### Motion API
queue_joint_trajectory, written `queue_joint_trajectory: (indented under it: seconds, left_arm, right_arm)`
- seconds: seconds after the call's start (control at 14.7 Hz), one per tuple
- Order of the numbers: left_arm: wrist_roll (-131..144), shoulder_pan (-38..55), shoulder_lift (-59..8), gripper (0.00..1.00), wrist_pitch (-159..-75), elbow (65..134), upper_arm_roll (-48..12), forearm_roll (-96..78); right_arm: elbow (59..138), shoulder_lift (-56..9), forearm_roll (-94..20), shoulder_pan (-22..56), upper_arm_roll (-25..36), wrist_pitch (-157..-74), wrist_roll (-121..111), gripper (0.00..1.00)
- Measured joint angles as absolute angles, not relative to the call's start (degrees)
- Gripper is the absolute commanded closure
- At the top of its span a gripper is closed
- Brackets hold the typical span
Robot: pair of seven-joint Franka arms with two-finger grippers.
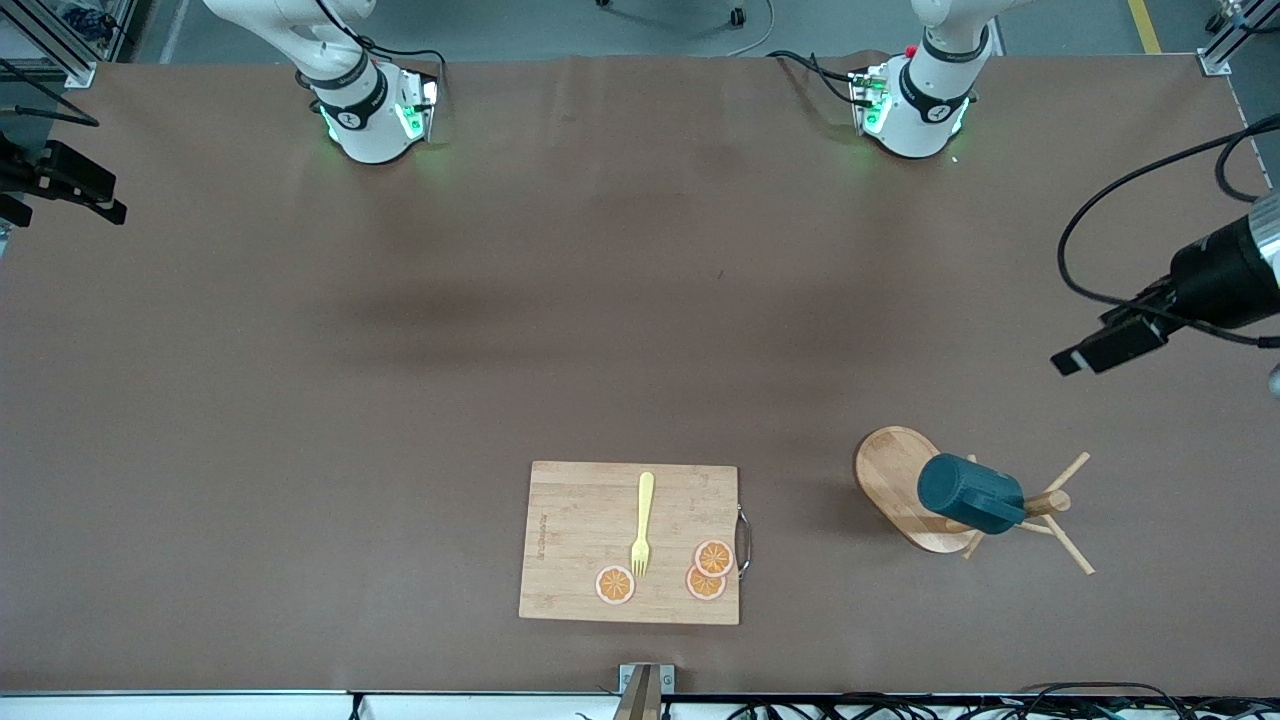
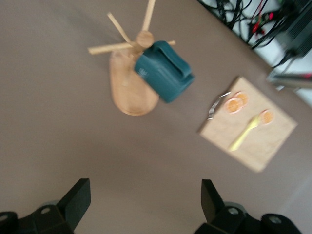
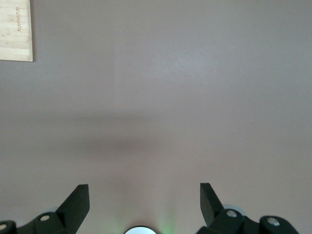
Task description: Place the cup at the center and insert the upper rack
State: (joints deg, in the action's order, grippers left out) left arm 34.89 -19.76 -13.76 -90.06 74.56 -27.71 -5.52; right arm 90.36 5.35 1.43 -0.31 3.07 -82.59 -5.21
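Note:
The dark teal cup [image 1: 970, 493] hangs on a peg of the wooden upper rack [image 1: 895, 480], which stands on its oval base near the front camera, toward the left arm's end of the table. Both show in the left wrist view: the cup [image 2: 163, 70] and the rack [image 2: 127, 92]. My left gripper [image 2: 145, 195] is open and empty, high over bare table beside the rack. My right gripper [image 3: 144, 195] is open and empty, high over bare table near its own arm's base.
A bamboo cutting board [image 1: 575, 520] lies near the front camera at mid-table, with a yellow fork [image 1: 643, 520] and three orange slices [image 1: 615, 584] on it. It also shows in the left wrist view [image 2: 265, 141]. Cables run along the table's front edge.

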Motion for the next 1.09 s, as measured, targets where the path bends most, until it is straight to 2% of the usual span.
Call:
queue_joint_trajectory:
  seconds: [0.14, 0.2, 0.34, 0.48, 0.81, 1.09]
  left_arm:
    - [29.01, -19.06, -12.94, 0.00, -87.73, 74.85, -26.48, -3.35]
    - [27.28, -16.66, -12.33, 0.00, -87.12, 75.23, -23.98, -2.33]
    - [23.84, -7.57, -10.10, 0.00, -86.71, 77.34, -15.21, 0.04]
    - [20.17, -2.25, -6.57, 0.00, -87.30, 81.53, -10.81, 0.69]
    - [17.27, 0.30, 5.16, 0.00, -92.84, 97.39, -8.98, 0.40]
    - [12.61, 1.63, 9.98, 0.00, -93.65, 102.39, -8.83, 0.04]
  right_arm:
    - [90.36, 5.35, 1.43, -0.31, 3.07, -82.46, -5.21, 0.00]
    - [90.36, 5.35, 1.43, -0.31, 3.07, -82.42, -5.21, 0.00]
    - [90.36, 5.35, 1.43, -0.31, 3.07, -82.38, -5.21, 0.00]
    - [90.36, 5.35, 1.43, -0.31, 3.08, -82.38, -5.21, 0.00]
    - [90.36, 5.35, 1.43, -0.31, 3.08, -82.30, -5.21, 0.00]
    - [90.36, 5.35, 1.40, -0.31, 3.15, -82.28, -5.17, 0.00]
